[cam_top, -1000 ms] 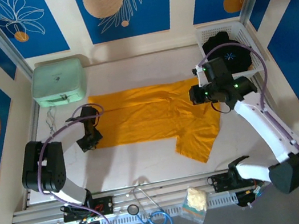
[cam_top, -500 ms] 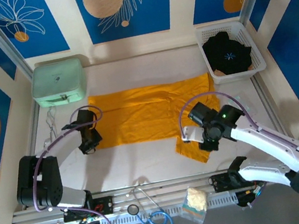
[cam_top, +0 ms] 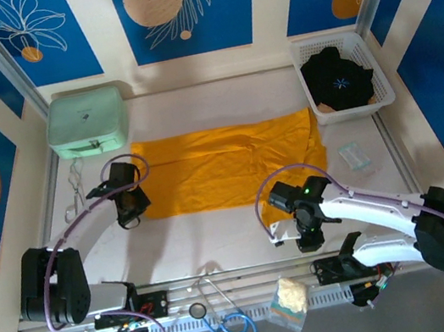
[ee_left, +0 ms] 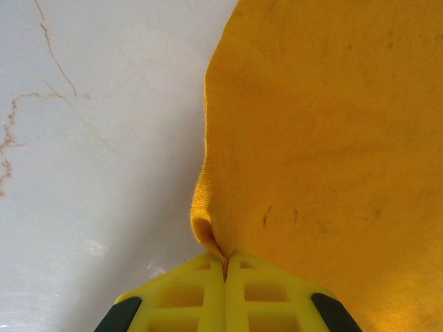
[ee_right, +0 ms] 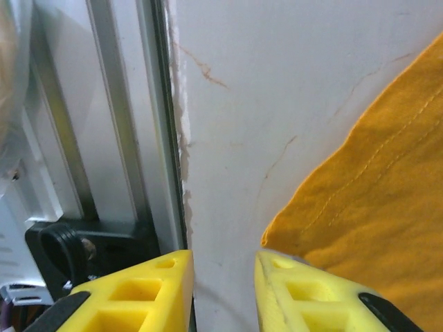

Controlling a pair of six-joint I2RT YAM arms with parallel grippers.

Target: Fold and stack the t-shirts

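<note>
Clamping the left edge of the orange-yellow t-shirt (cam_top: 222,166), the left gripper (ee_left: 225,259) has its jaws pressed fully together, with a small fold of the hem pinched between them. The shirt lies spread flat across the middle of the table (cam_top: 216,227), long side running left to right. The right gripper (ee_right: 223,261) sits low at the near edge of the table, beside the metal rail (ee_right: 124,138). Its jaws stand a narrow gap apart, with bare table surface showing between them and nothing gripped. A stitched corner of the orange-yellow cloth lies against the tip of one of its fingers. The black t-shirt (cam_top: 340,80), with its light-blue starburst print facing up, rests bunched in the white basket (cam_top: 383,82) at the far right corner, well apart from both grippers.
</note>
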